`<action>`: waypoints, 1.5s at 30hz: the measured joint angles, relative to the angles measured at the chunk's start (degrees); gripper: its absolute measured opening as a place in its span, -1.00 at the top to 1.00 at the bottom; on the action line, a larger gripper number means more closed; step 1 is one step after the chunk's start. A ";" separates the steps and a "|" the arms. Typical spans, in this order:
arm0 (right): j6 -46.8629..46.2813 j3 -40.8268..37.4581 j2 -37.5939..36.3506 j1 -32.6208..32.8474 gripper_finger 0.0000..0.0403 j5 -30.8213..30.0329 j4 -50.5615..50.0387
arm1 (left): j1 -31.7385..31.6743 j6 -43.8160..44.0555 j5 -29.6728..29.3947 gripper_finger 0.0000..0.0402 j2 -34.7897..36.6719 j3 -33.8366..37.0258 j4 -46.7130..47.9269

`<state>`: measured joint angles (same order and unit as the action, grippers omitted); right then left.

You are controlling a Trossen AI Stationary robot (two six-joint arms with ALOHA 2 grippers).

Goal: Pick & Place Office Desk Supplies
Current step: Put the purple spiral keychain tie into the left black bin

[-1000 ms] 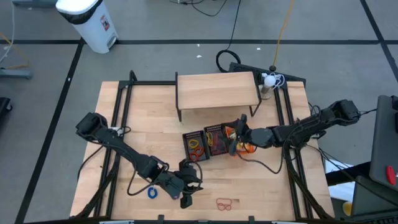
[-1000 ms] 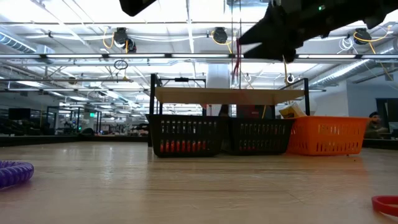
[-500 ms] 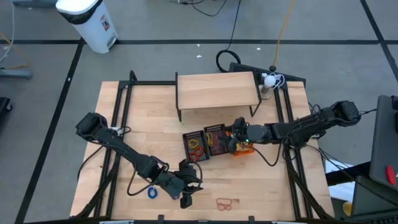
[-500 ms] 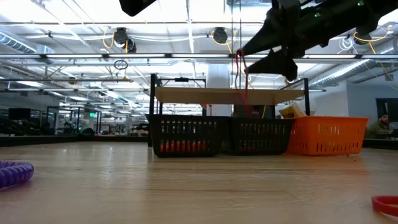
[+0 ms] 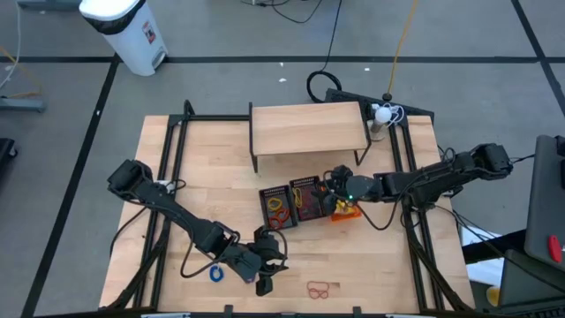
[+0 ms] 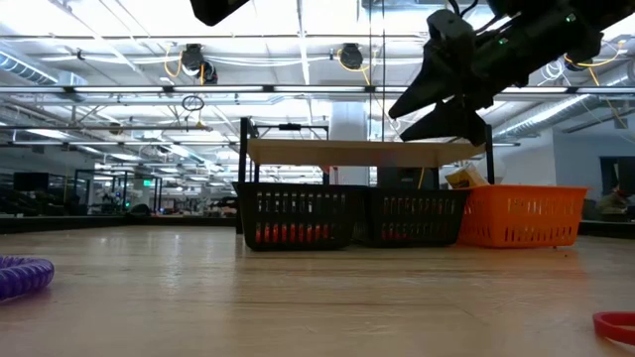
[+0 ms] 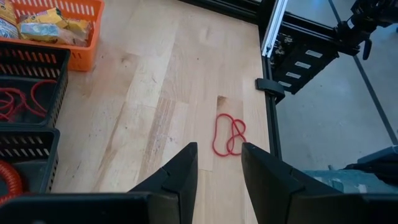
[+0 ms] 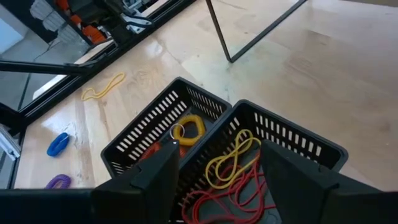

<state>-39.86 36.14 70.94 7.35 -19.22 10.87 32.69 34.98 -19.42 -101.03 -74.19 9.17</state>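
My right gripper (image 5: 333, 189) hovers open above the middle black basket (image 8: 283, 140), which holds red elastic loops (image 8: 233, 191) and yellow ones (image 8: 229, 157); nothing is between its fingers (image 8: 163, 169). The neighbouring black basket (image 8: 146, 134) holds a yellow ring (image 8: 188, 129). My left gripper (image 7: 217, 155) stands open above the table's near edge, a red elastic loop (image 7: 229, 134) lying flat on the wood just beyond its fingertips. A blue ring (image 5: 216, 274) lies on the table near the left arm.
An orange basket (image 5: 347, 210) with yellow packets stands right of the black ones. A wooden shelf on thin legs (image 5: 309, 128) stands behind them. A yellow loop (image 8: 102, 87) and a purple ring (image 8: 59, 182) lie loose on the table. A purple coil (image 6: 20, 278) lies near the low camera.
A red elastic loop hung from my right gripper a second ago, sagged lower half a second ago, and has now dropped off toward the baskets. The right gripper has rolled about its own axis and sunk a little above the baskets.
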 joint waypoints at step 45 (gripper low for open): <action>15.37 -0.02 15.49 43.46 -0.05 -9.06 27.86 | 5.42 30.65 22.84 0.38 -10.08 -0.04 25.18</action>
<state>-24.48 36.12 86.42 50.81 -28.28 38.73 38.11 65.63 3.42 -111.12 -74.24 34.35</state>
